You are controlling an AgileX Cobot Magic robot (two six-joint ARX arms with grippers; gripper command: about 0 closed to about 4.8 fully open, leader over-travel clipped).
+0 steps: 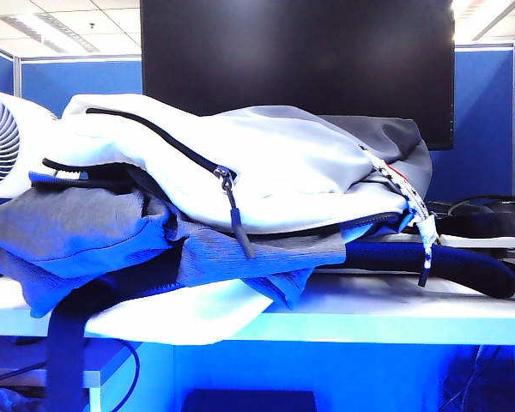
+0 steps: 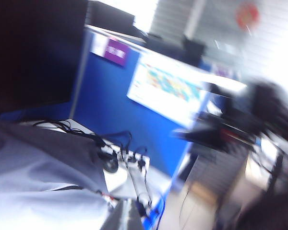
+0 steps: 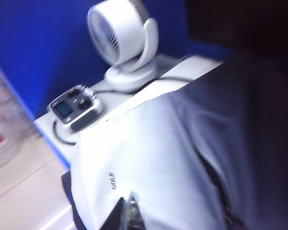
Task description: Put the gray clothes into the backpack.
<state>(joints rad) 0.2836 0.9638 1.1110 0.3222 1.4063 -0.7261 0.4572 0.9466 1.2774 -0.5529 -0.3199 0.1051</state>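
The left gripper (image 2: 125,215) showed only as a gray tip at the edge of its blurred wrist view, its fingers drawn together with nothing between them; it hung above the backpack (image 2: 38,191), near a black cable (image 2: 81,132) and a power strip (image 2: 137,184) on the table; farther out stood a blue partition (image 2: 110,105).

The right gripper (image 3: 127,213) showed likewise as a dark narrow tip, closed and empty, just over the white panel of the backpack (image 3: 149,158) beside small printed lettering (image 3: 111,180); beyond it sat a gray control box (image 3: 74,108) and the white fan (image 3: 125,43) on the table corner (image 3: 48,129).

In the exterior view neither gripper appeared; the backpack (image 1: 283,172) lay on its side across the table (image 1: 395,322), its zipper pull (image 1: 236,219) hanging at center; the gray clothes (image 1: 77,232) spilled out of its mouth at eight o'clock, partly tucked under the flap and partly draped over the table edge; a dark strap (image 1: 64,352) hung below; the fan (image 1: 0,142) stood at nine o'clock, the black monitor (image 1: 296,60) at twelve.
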